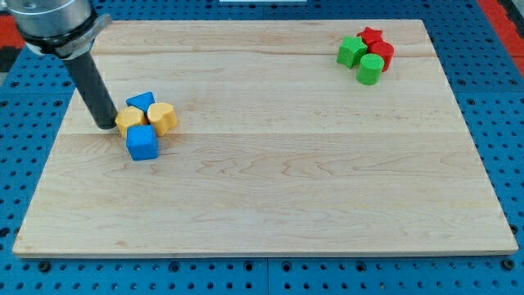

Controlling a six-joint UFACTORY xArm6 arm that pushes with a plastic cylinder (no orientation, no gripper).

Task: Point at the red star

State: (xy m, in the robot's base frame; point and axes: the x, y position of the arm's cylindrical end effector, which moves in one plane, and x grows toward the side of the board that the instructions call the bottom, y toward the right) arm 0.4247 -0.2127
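Observation:
The red star (372,35) lies near the view's top right on the wooden board (270,164). It touches a red block (382,52) and a green star-shaped block, near a green cylinder (369,70). My tip (107,126) rests on the board at the view's left, far from the red star. It stands just left of a yellow block (129,120). A second yellow block (163,118), a blue triangle (141,101) and a blue cube (142,142) cluster beside it.
The board's edges are ringed by a blue perforated table (262,279). The arm's grey body (53,24) fills the view's top left corner.

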